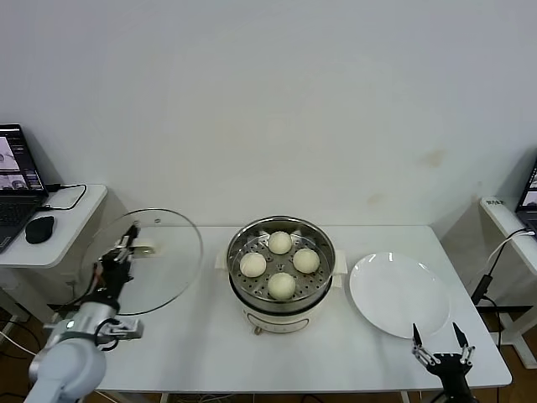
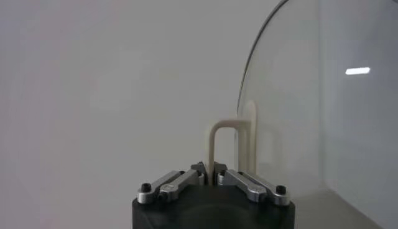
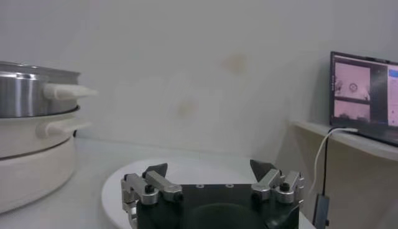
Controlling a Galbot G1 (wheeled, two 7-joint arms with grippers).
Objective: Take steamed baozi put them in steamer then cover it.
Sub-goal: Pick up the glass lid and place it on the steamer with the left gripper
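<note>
The steamer stands mid-table, a steel pot on a cream base, with several steamed baozi lying on its perforated tray. My left gripper is shut on the cream handle of the cover, a clear glass lid, and holds it tilted above the table's left end, left of the steamer. The glass stands on edge in the left wrist view. My right gripper is open and empty at the table's front right edge, by the plate. The steamer's side shows in the right wrist view.
A flat white plate lies right of the steamer; its rim shows under the right gripper. A side table with a laptop and mouse stands far left. Another laptop sits on a shelf to the right.
</note>
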